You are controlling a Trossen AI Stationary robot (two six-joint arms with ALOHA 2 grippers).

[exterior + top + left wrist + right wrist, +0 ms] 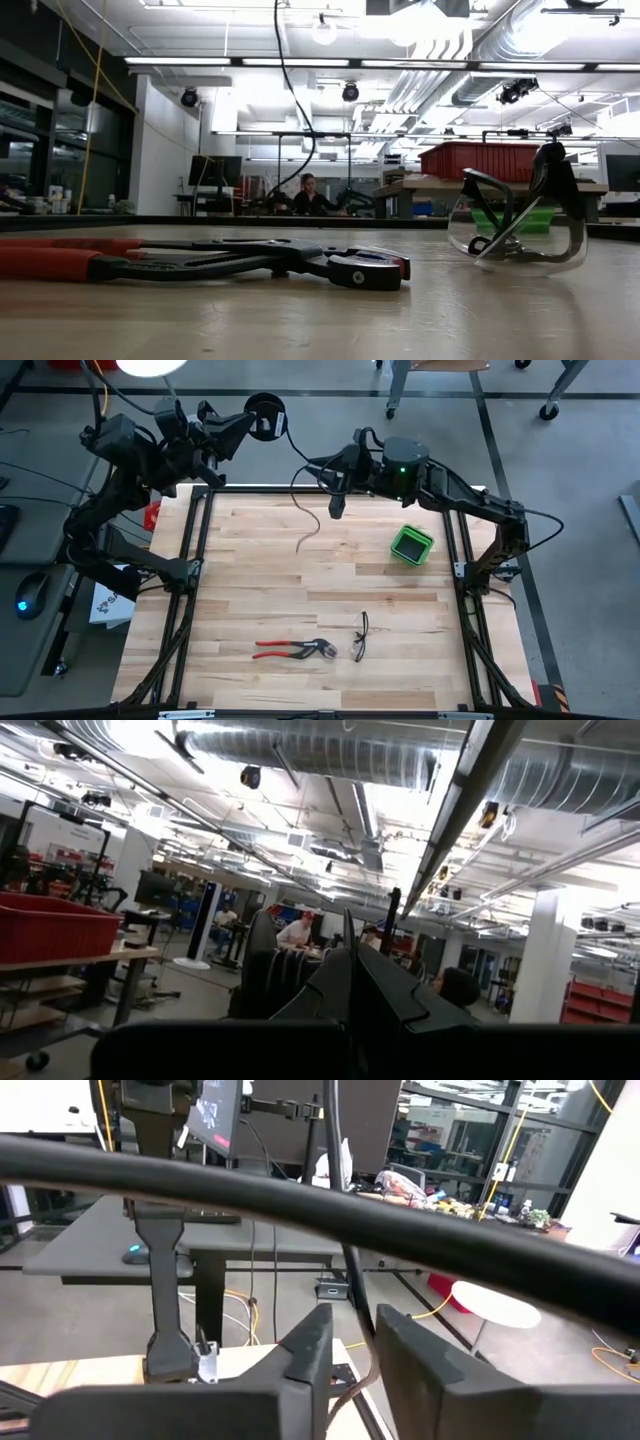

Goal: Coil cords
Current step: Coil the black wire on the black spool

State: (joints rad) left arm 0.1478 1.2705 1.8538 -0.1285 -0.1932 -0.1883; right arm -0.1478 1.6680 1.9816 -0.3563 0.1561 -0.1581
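The thin black cord (303, 480) runs from a dark loop (263, 408) at my left gripper (250, 422), beyond the table's far left corner, across to my right gripper (337, 500). From there it hangs down, and its free end (308, 540) hangs above the wood. The low view shows it hanging (300, 120). My left gripper (352, 970) is shut on the cord. My right gripper (356, 1350) points sideways over the far edge, slightly open, with the cord (345, 1270) between its fingers. My left gripper holds the cord's looped end (272, 422), lifted clear beyond the table's far edge; its own fingers hide the place of contact. My right gripper has the cord (352, 1305) running through the narrow gap between its two fingers, which point sideways. The cord bends there and hangs slack above the table. I cannot tell whether the fingers pinch it.
Red-handled pliers (290, 650) and black-framed safety glasses (360, 637) lie near the table's near edge. A green bin (411, 545) stands at the right. A yellow cable (100, 400) hangs off the table at the far left. People sit in the room beyond (308, 195).
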